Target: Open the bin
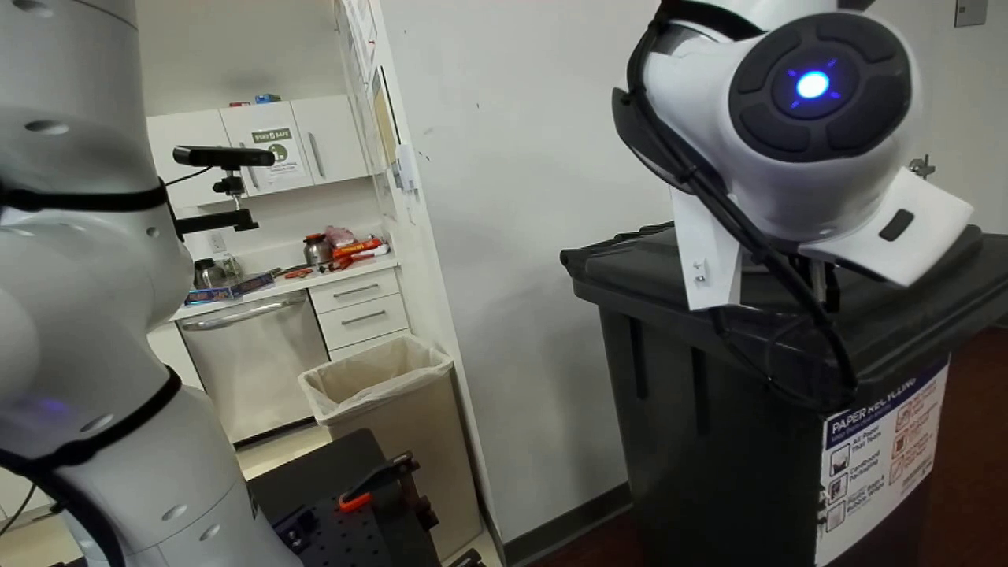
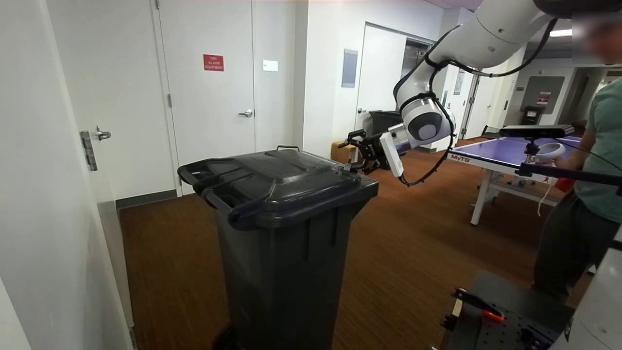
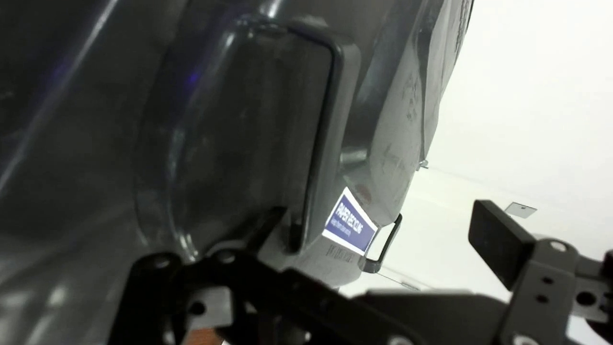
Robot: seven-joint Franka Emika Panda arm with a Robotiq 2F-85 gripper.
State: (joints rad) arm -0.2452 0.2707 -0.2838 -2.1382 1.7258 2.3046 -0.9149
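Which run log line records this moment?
dark grey plastic wheelie bin: ridged lid closed; black two-fingered gripper: open; at lid edge; contact unclear

In an exterior view, a label (image 1: 882, 466) on the wheelie bin (image 1: 717, 441) is headed "PAPER RECYCLING" and lists "All Paper That Tears", "Cardboard Packaging" and "Plastic Bags & Bubble Wrap"; its reddish column is blurred. The wrist view shows "PAPER RECYCLING" on a white-edged blue panel (image 3: 352, 224) on the bin's plastic. A notice (image 1: 281, 153) on a cupboard door (image 1: 250, 116) reads "SAFE", the preceding word unclear. In an exterior view, a red sign (image 2: 213, 62) on a white door (image 2: 209, 109) says "FIRE ALARM EQUIPMENT", and a table-tennis table (image 2: 500, 150) bears "MyT" with an unclear last character.
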